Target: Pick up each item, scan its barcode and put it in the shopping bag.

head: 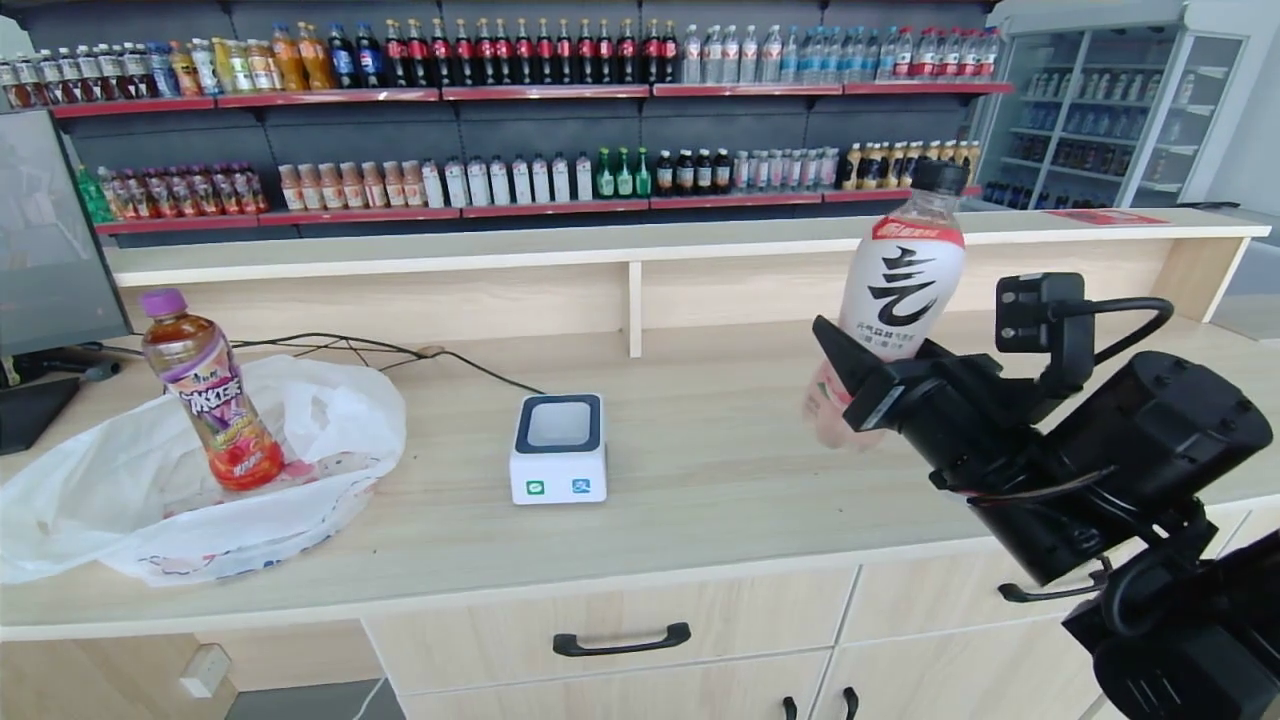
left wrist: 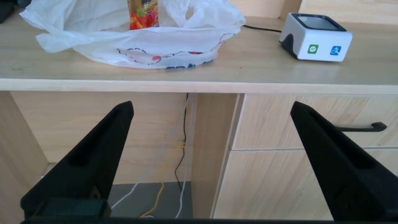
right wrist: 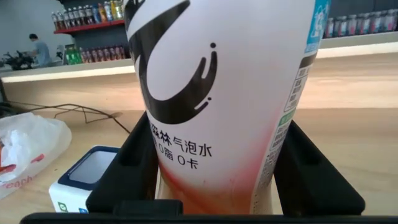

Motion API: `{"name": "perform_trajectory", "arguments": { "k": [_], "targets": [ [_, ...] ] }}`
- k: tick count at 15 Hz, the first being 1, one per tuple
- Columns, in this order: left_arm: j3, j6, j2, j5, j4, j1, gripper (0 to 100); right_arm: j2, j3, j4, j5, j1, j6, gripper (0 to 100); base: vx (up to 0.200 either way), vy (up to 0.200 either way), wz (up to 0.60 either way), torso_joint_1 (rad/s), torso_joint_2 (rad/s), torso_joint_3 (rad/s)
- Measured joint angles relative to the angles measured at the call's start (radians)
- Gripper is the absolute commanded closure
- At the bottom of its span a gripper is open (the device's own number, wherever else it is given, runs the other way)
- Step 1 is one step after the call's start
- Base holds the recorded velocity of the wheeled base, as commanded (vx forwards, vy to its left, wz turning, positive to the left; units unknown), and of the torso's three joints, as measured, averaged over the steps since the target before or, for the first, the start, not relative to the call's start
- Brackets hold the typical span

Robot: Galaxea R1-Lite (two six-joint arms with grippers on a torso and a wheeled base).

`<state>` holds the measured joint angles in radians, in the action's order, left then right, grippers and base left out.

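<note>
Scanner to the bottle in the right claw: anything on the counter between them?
Nothing: the head view shows bare counter between the scanner and the bottle held in the right claw.

Item: desk (head: 720,470), a long light-wood shop counter with a pale top, a raised back ledge and drawers with black handles along the front.

On the top, from the robot's left:
- Dark monitor stand (head: 30,405), at the far end.
- White thin-plastic shopping bag (head: 100,490) with red print, crumpled and spread out near the front edge.
- Small white box-shaped barcode scanner (head: 558,448), its dark-framed window facing up, near the middle and apart from the bag.
- Thin black cables (head: 490,372), trailing behind the bag to the scanner.
</note>
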<state>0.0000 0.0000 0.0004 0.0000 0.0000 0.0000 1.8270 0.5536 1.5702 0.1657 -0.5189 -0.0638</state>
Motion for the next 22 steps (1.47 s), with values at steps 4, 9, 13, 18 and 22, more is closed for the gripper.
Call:
{"name": "perform_trajectory", "arguments": {
  "k": [4, 9, 13, 18, 22],
  "targets": [
    [0.000, 0.000, 0.000, 0.000, 0.000, 0.000, 0, 0.017, -0.009, -0.001, 0.001, 0.006, 0.021, 100, 0.000, 0.000, 0.00, 0.000, 0.00, 0.000],
    [0.000, -0.001, 0.000, 0.000, 0.000, 0.000, 0, 0.045, 0.014, -0.001, 0.001, 0.004, 0.022, 100, 0.000, 0.080, 0.00, -0.001, 0.00, 0.001],
    [0.000, -0.003, 0.000, 0.000, 0.000, 0.001, 0, 0.076, 0.028, 0.005, 0.002, 0.006, 0.023, 100, 0.000, 0.200, 0.00, -0.004, 0.00, 0.002],
    [0.000, -0.002, 0.000, 0.001, 0.000, 0.000, 0, 0.077, 0.021, 0.000, 0.001, 0.005, 0.024, 100, 0.000, 0.200, 0.00, 0.004, 0.00, 0.003],
    [0.000, -0.003, 0.000, 0.001, 0.000, 0.000, 0, 0.072, 0.023, 0.000, 0.001, 0.003, 0.024, 100, 0.000, 0.200, 0.00, 0.001, 0.00, 0.004]
  ]
}}
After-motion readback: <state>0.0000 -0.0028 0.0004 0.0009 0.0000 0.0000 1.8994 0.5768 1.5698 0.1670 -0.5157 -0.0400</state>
